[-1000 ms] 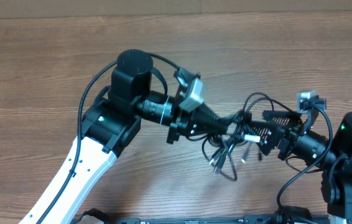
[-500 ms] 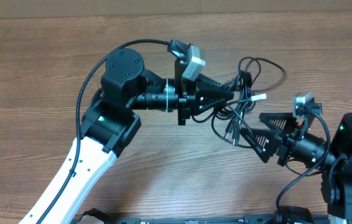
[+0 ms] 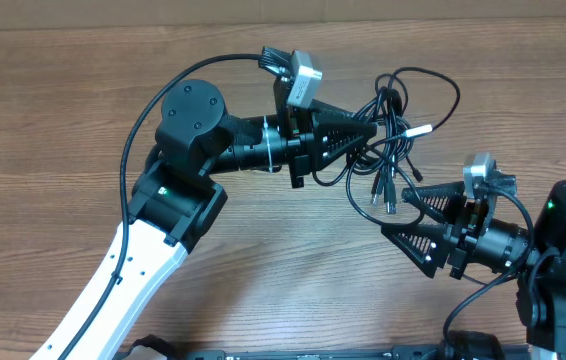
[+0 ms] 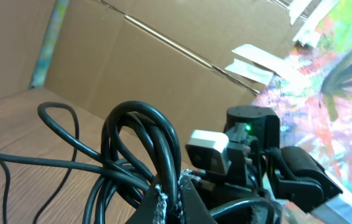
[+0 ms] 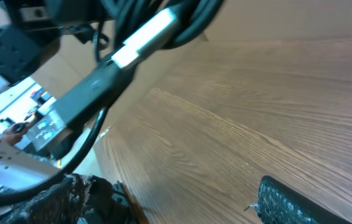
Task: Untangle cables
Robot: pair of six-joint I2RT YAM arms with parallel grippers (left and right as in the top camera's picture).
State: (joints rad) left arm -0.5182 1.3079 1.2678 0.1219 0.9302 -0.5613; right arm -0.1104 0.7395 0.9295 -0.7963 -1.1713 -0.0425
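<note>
Soft, even overhead light falls across the wooden table (image 3: pixel 53 90), throwing only faint shadows; the top view is crisp. Seen from the right wrist, the cables (image 5: pixel 191 22) smear out of focus, a silver plug (image 5: pixel 143 38) glaring white.

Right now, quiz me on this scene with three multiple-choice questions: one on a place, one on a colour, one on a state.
1. Where are the cables?
A) clamped in the left hand
B) on the floor
C) in a box
2. What colour are their cords?
A) white
B) black
C) red
3. How is the right hand?
A) shut on a plug
B) open
C) out of view
Answers: 1 A, the shut hand pinches the bundle; 2 B, every cord shows black; 3 B, its fingers stand wide apart, gripping nothing.
</note>
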